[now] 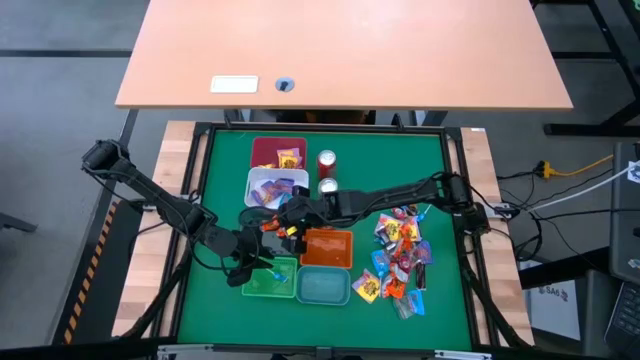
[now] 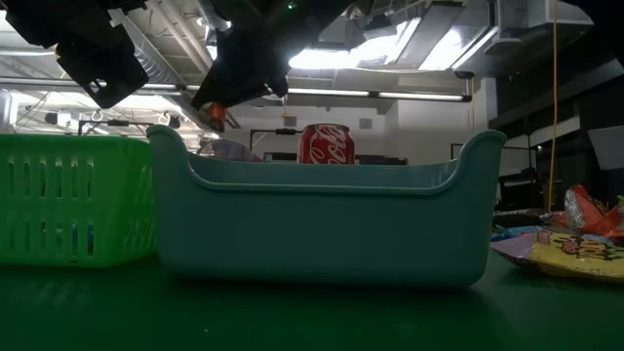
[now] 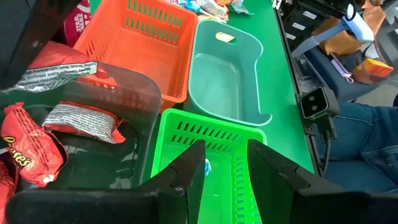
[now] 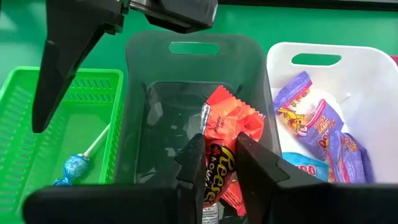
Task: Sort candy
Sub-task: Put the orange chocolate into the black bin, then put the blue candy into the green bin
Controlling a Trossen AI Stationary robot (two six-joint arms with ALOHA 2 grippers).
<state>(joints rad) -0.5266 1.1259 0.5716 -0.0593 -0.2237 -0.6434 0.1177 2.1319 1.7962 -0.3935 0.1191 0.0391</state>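
High view, bins: a maroon bin (image 1: 277, 152), a white bin (image 1: 262, 186), an orange bin (image 1: 327, 247), a green bin (image 1: 268, 278) and a teal bin (image 1: 322, 287) stand on the green table (image 1: 400, 160); two cans (image 1: 327, 163) stand beside the maroon and white bins.
High view, candy: a loose candy pile (image 1: 400, 262) lies to the right of the orange and teal bins.
High view, arms: both reach to the middle of the bins, left gripper (image 1: 262, 262) over the green bin, right gripper (image 1: 283, 226) just beside the orange bin.
Low view: the teal bin is nearest, the green bin beside it, a red can (image 2: 323, 144) behind; dark arm parts hang above.
Left wrist view: left gripper (image 3: 226, 163) hangs over the green bin, fingers apart with nothing between them; a grey bin (image 3: 93, 137) beside it holds orange-wrapped sweets (image 3: 22, 155).
Right wrist view: right gripper (image 4: 219, 160) is over the grey bin, fingers narrowed on an orange Reese's packet (image 4: 225, 146); a blue lollipop (image 4: 71, 167) lies in the green bin; purple sweets (image 4: 317, 124) fill the white bin.
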